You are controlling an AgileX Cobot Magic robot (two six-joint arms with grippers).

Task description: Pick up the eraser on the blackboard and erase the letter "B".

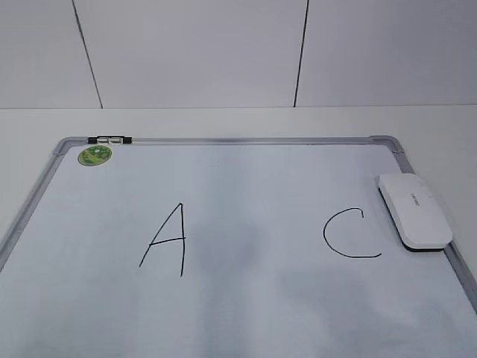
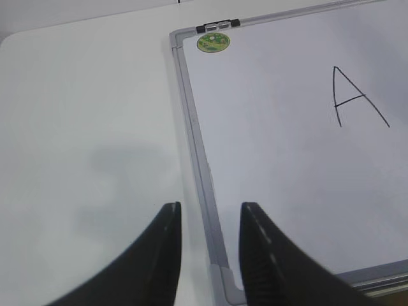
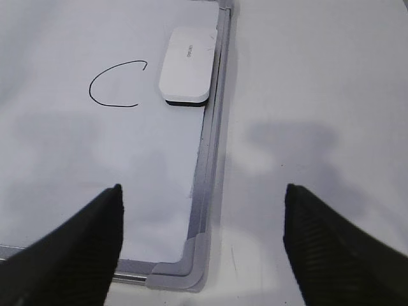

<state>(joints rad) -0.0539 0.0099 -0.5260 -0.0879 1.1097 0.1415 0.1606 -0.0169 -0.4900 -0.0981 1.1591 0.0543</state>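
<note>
The blackboard (image 1: 238, 298) is a white board with a grey frame lying flat on the table. The white eraser (image 1: 414, 210) lies on its right edge, next to the black "C" (image 1: 349, 233); it also shows in the right wrist view (image 3: 187, 64). The black "A" (image 1: 168, 237) is at centre left. No letter "B" shows between them; that area is blank. My left gripper (image 2: 209, 213) is open and empty above the board's left frame. My right gripper (image 3: 203, 194) is wide open and empty above the board's near right corner. Neither gripper shows in the exterior view.
A round green sticker (image 1: 95, 155) and a black clip (image 1: 109, 139) sit at the board's far left corner. White table (image 1: 432, 127) surrounds the board, with a white panelled wall behind.
</note>
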